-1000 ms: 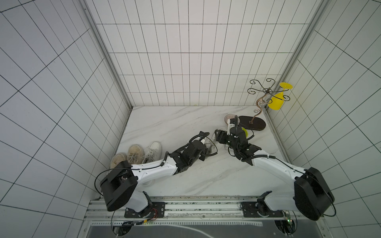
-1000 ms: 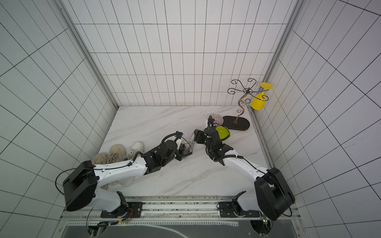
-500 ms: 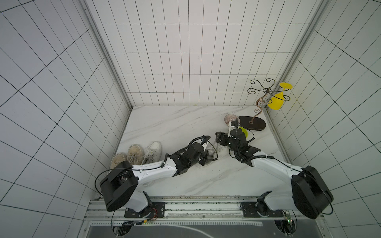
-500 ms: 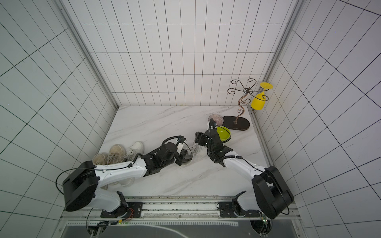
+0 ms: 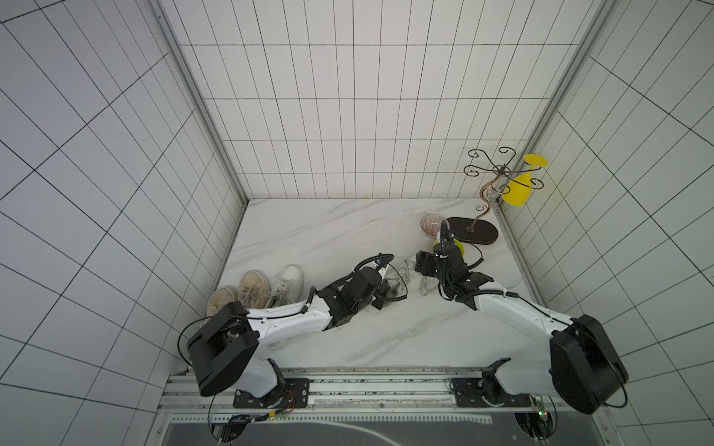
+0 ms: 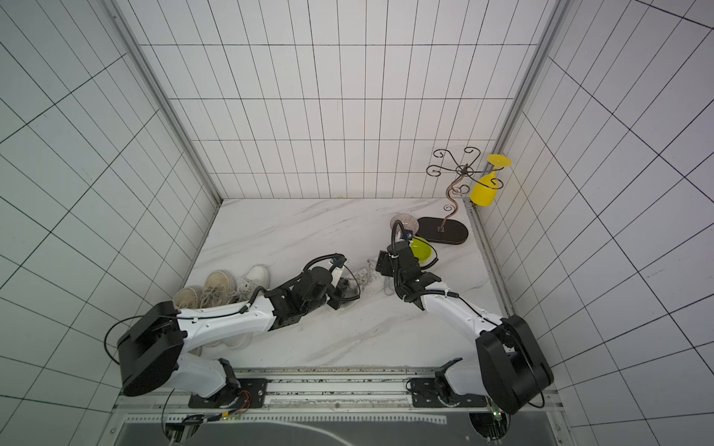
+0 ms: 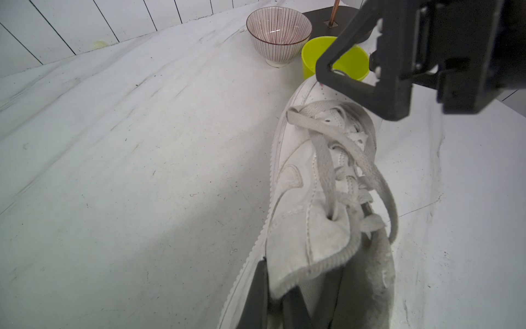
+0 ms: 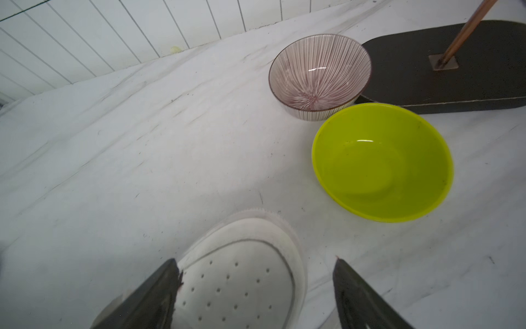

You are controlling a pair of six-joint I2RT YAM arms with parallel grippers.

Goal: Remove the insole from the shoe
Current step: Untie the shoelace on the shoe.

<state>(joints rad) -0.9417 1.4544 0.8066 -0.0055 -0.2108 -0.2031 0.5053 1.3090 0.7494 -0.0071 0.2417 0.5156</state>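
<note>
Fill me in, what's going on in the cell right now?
Two robot arms are working on a white shoe that the left gripper holds up over the middle of the table. The left gripper is shut on the shoe's collar edge. The right gripper is open, its jaws on either side of the toe. No insole shows outside the shoe yet. A green bowl and a striped bowl sit just beyond the toe.

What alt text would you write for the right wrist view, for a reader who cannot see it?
The right gripper, jaws open, straddles the perforated toe of a white shoe held over a marble table. Beyond the toe stand an empty lime green bowl, an empty striped bowl and the dark oval base of a stand.
</note>
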